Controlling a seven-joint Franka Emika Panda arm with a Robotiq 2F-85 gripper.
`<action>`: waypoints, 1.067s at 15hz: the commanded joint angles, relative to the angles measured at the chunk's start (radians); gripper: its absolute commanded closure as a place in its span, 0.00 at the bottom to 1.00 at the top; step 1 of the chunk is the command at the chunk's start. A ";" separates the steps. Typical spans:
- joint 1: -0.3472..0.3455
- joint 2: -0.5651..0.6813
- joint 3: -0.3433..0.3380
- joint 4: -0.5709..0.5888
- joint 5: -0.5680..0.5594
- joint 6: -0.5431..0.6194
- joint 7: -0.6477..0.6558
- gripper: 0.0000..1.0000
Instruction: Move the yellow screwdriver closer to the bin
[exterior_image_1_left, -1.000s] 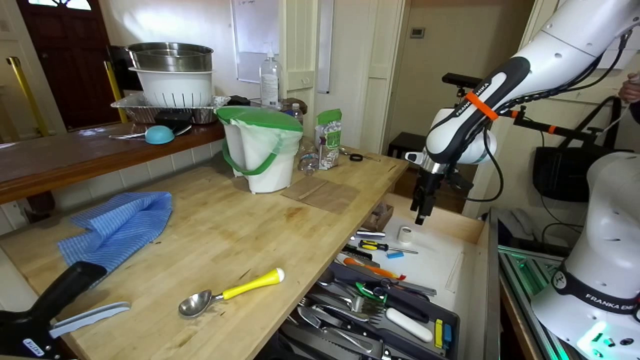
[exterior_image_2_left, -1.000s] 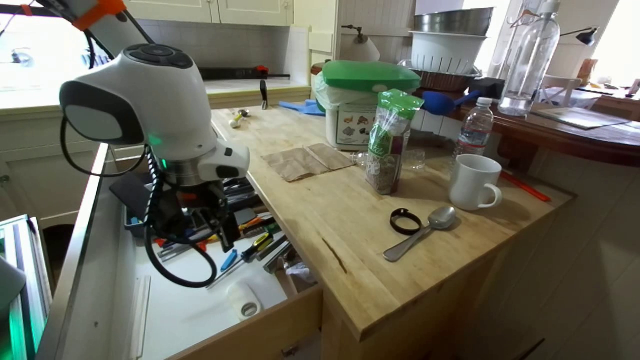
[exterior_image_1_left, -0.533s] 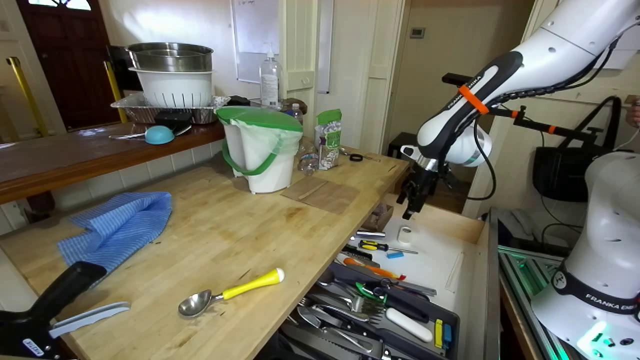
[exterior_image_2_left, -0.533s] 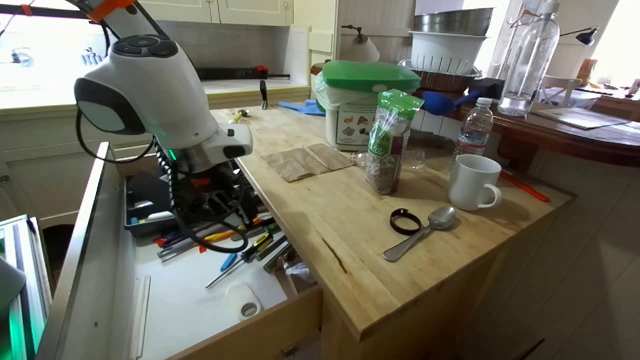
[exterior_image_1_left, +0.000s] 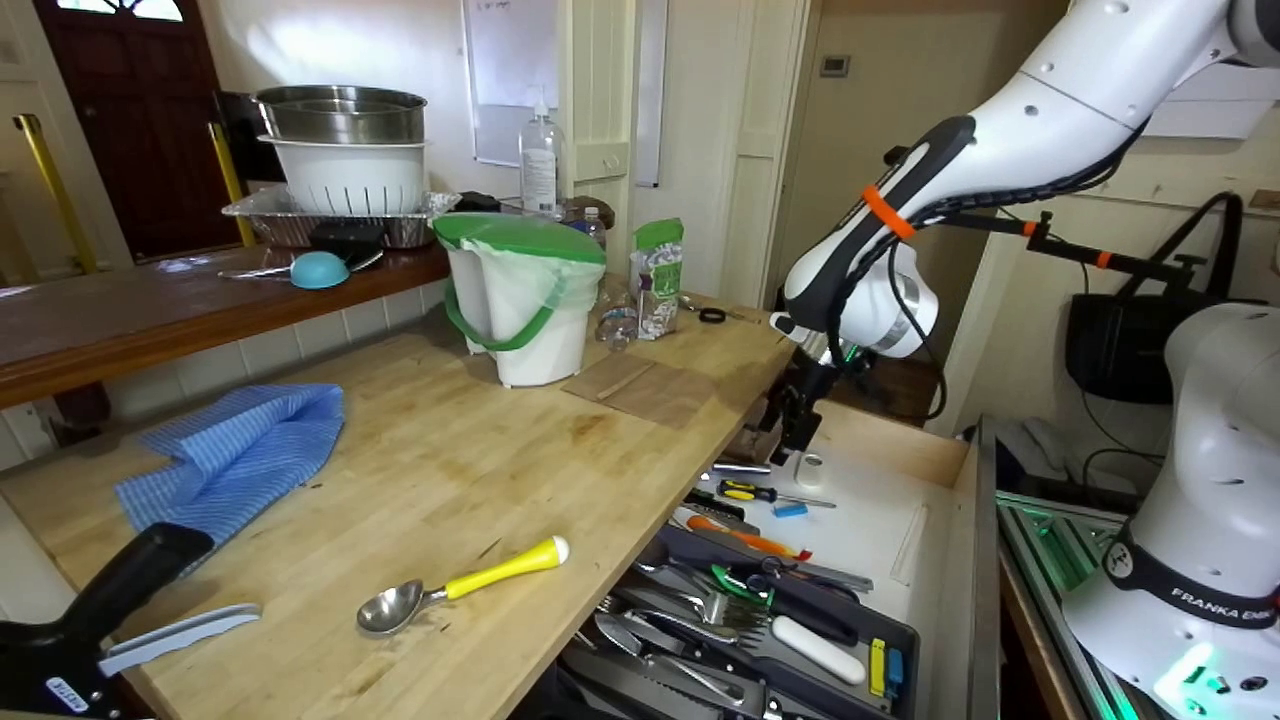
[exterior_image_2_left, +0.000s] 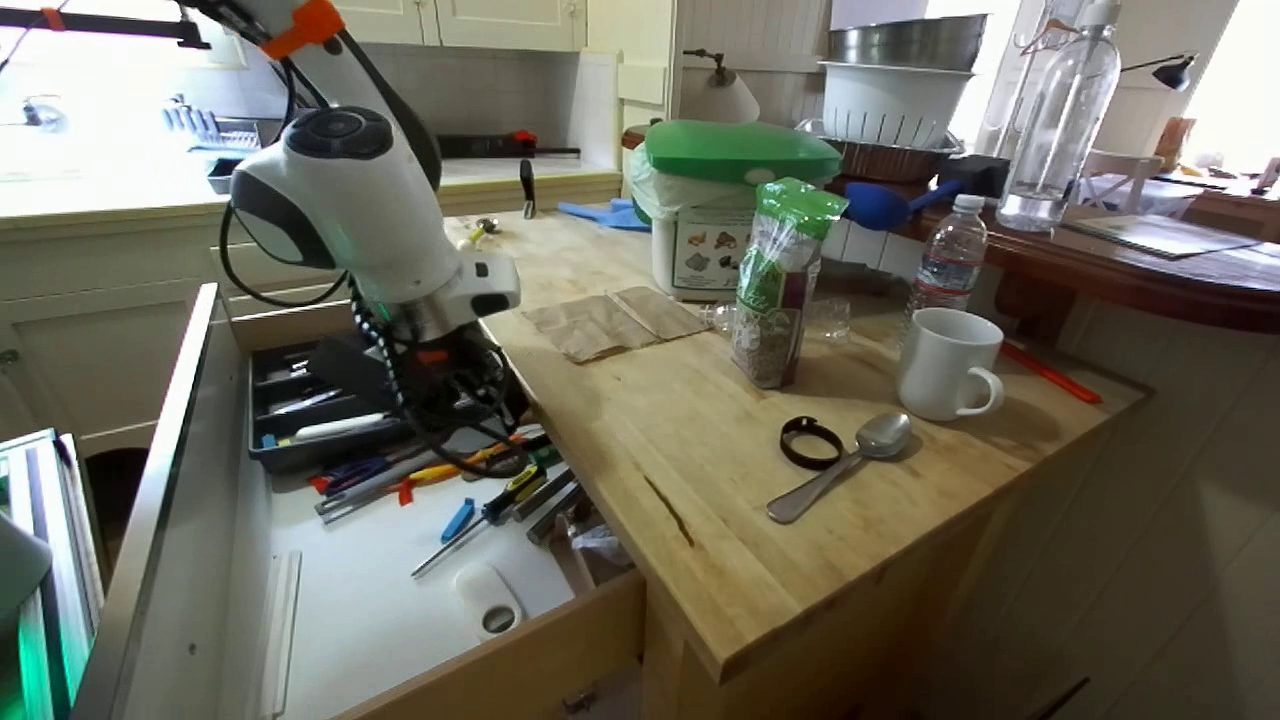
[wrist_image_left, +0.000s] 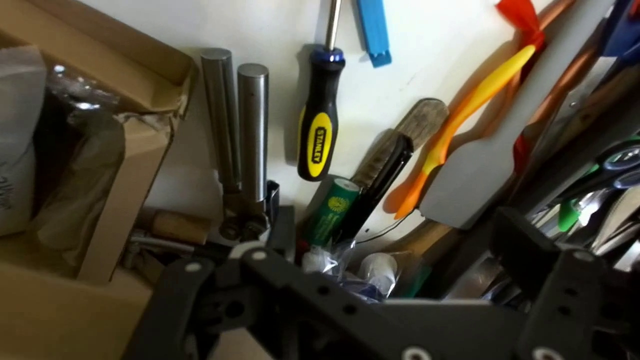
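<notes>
The yellow screwdriver lies in the open drawer, with a black and yellow handle and a metal shaft. It shows in both exterior views (exterior_image_1_left: 748, 491) (exterior_image_2_left: 524, 484) and in the wrist view (wrist_image_left: 318, 142), where its handle end points toward the gripper. My gripper (wrist_image_left: 402, 235) is open, its fingers wide apart with nothing held. In an exterior view the gripper (exterior_image_1_left: 782, 436) hangs over the drawer by the counter edge, a little beyond the screwdriver. The white bin with its green lid and liner stands on the counter in both exterior views (exterior_image_1_left: 540, 340) (exterior_image_2_left: 740, 155).
A cardboard box (wrist_image_left: 145, 75), metal handles (wrist_image_left: 253, 130), a green tube (wrist_image_left: 332, 210) and a grey spatula (wrist_image_left: 465, 185) lie near the screwdriver. The drawer also holds a white roll (exterior_image_1_left: 810, 468). Brown paper (exterior_image_1_left: 640, 388) lies before the bin, a yellow-handled scoop (exterior_image_1_left: 505, 567) nearer.
The arm has moved toward the counter edge, and the gripper has stayed at about the same height over the drawer. The screwdriver and the bin have not moved.
</notes>
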 joint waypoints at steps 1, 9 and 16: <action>-0.018 0.158 0.043 0.082 0.129 -0.028 -0.060 0.00; 0.015 0.323 0.119 0.124 0.330 0.265 0.108 0.00; -0.012 0.302 0.166 0.119 0.303 0.265 0.112 0.00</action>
